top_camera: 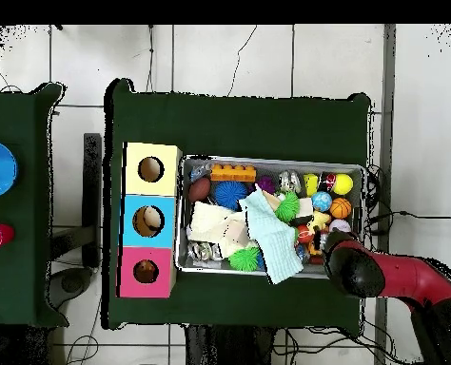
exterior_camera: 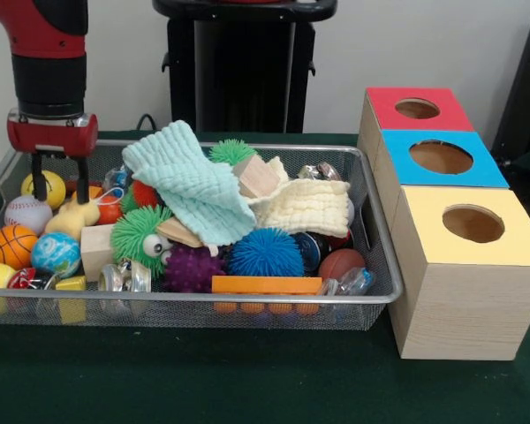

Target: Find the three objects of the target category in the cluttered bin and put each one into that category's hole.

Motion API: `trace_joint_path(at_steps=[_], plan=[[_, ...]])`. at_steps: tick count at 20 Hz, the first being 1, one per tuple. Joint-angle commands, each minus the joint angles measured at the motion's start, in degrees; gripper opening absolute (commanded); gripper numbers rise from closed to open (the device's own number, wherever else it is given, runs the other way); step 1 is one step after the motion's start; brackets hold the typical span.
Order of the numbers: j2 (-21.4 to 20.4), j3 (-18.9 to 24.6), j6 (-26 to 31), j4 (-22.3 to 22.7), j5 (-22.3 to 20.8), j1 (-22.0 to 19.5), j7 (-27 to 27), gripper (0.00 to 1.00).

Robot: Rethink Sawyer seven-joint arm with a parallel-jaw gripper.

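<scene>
The wire mesh bin [exterior_camera: 247, 303] is full of toys and cloths. My gripper [exterior_camera: 60, 190] hangs over its left end, open, with one finger [exterior_camera: 37, 181] by a yellow ball [exterior_camera: 46, 187] and the other at the head of the pale yellow duck [exterior_camera: 71, 218]. The duck lies just under the fingertips. An orange toy [exterior_camera: 109, 210] beside the duck is mostly hidden, so I cannot tell its stripes. The red-topped box's hole [exterior_camera: 417, 108] is at the far right and empty. In the overhead view the arm [top_camera: 355, 269] covers the gripper at the bin's [top_camera: 272, 163] right end; the red box's hole [top_camera: 146, 272] is on the left.
A mint cloth [exterior_camera: 194, 190] and a cream cloth [exterior_camera: 305, 206] drape the middle of the pile. Around the duck are a baseball [exterior_camera: 26, 213], a basketball [exterior_camera: 11, 246], a globe ball [exterior_camera: 56, 253], a wooden block [exterior_camera: 95, 247] and a green googly-eyed spiky ball [exterior_camera: 140, 237]. The blue-topped [exterior_camera: 442, 157] and yellow-topped [exterior_camera: 473, 223] boxes stand nearer the camera.
</scene>
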Motion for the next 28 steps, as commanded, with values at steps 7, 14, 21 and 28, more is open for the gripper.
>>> trace_joint_path(at_steps=[7, 14, 21, 28], plan=[[3.62, 4.16, 2.64, -0.63, 1.62, -0.02, -1.99, 1.0], [3.14, 4.01, 1.58, 0.03, 3.25, 0.8, 0.67, 1.0], [4.26, 3.32, -0.35, -0.45, 2.81, 1.11, 1.49, 1.0], [5.8, 3.66, -1.72, -0.97, 2.75, 0.69, 1.54, 1.0]])
